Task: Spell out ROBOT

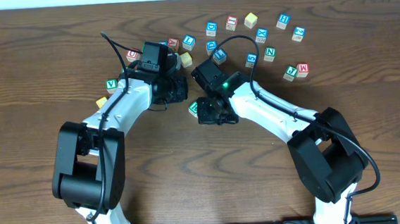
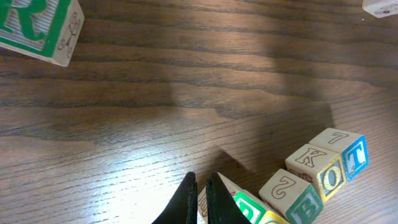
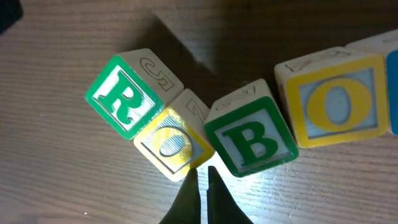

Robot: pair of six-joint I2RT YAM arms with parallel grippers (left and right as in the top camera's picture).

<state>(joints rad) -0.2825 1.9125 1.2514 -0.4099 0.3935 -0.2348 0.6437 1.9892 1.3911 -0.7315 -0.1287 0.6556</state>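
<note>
In the right wrist view a bent row of letter blocks reads green R, yellow O, green B, yellow O, with a blue edge at the right. My right gripper is shut and empty, its tips at the gap between the first O and the B. In the left wrist view the row ends in B, O and blue T. My left gripper is shut and empty, right beside the row's near blocks. Overhead, both grippers hide most of the row.
A separate green R block lies at the top left of the left wrist view. A green block shows beside my right gripper overhead. Several loose blocks are scattered across the table's far side, and more lie left of my left arm.
</note>
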